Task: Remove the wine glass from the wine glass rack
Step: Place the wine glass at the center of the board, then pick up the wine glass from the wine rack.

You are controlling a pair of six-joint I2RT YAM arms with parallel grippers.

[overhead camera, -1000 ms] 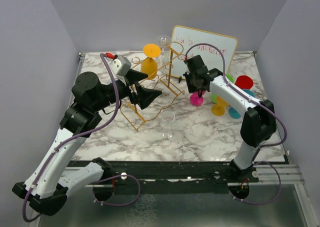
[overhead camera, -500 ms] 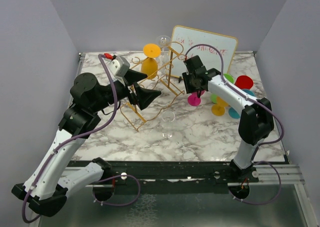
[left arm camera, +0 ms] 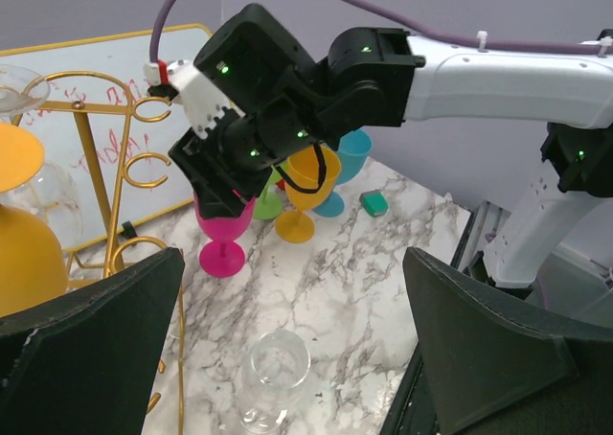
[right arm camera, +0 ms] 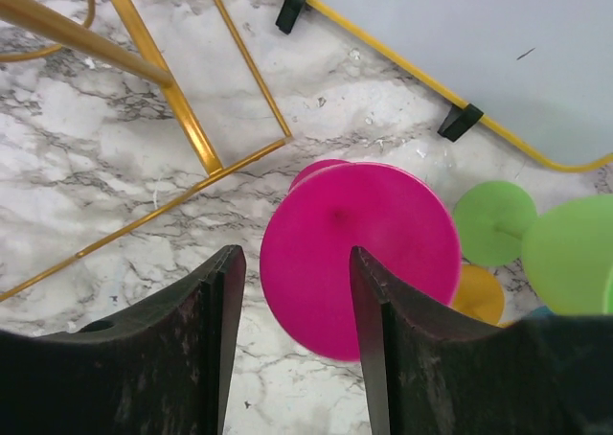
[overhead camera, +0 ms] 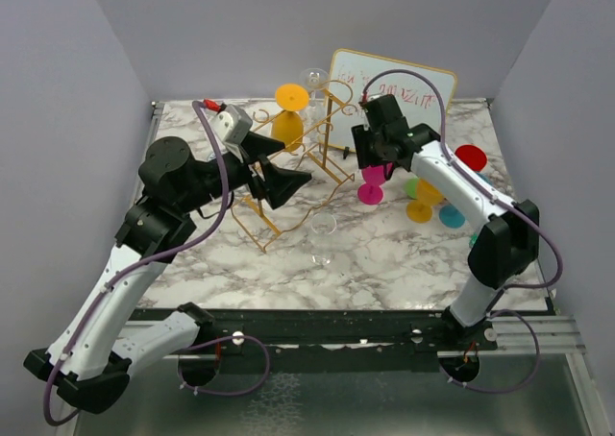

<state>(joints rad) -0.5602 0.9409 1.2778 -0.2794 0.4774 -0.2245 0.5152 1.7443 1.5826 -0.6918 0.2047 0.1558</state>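
The gold wire wine glass rack (overhead camera: 306, 163) stands mid-table, its scroll ends (left arm camera: 144, 157) showing in the left wrist view. A pink wine glass (overhead camera: 370, 190) stands upright on the marble just right of the rack. My right gripper (overhead camera: 377, 160) hovers over its rim, open, with the pink bowl (right arm camera: 359, 253) below the parted fingers and not pinched. An orange glass (overhead camera: 287, 119) hangs upside down on the rack, and a clear one (overhead camera: 313, 76) sits at the rack's top. My left gripper (overhead camera: 282, 179) is wide open beside the rack's near side, holding nothing (left arm camera: 292, 291).
A clear glass (overhead camera: 324, 232) (left arm camera: 275, 373) stands on the marble in front of the rack. A gold-framed whiteboard (overhead camera: 394, 88) leans at the back. Green, yellow, teal and red glasses (overhead camera: 432, 198) cluster to the right of the pink one.
My right gripper has gone from shut to open, letting go of the pink glass, and has lifted slightly above it. The left arm has stayed put.
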